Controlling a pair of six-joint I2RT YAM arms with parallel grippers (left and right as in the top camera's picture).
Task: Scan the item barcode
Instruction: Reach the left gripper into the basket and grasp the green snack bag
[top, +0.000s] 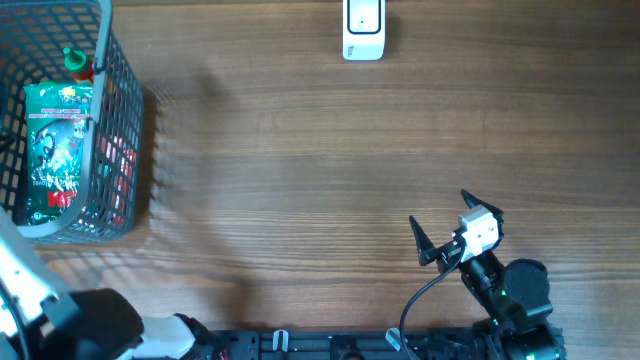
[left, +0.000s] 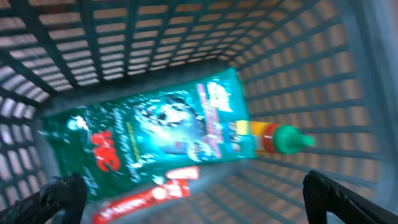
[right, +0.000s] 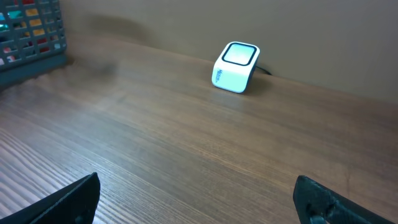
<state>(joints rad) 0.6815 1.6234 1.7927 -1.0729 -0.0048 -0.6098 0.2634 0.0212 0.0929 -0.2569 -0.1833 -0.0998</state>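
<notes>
**Item in the basket, both my grippers apart**

Overhead: the green packet (top: 55, 150) lies in the basket (top: 125, 120) at far left, well apart from the scanner (top: 363, 30). My right gripper (top: 438, 207) is spread and empty.
Left wrist: my left gripper (left: 189, 183) gapes above the packet.
Right wrist: my fingers stand wide, facing the scanner.

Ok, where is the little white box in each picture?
Overhead: the white box sits at the top edge, a bit right of the middle.
Left wrist: not in it; this view looks down into the basket.
Right wrist: the white box is in the upper middle, far from the camera.
Shared landmark: the basket, at the top left overhead and in the top-left corner of the right wrist view.
</notes>
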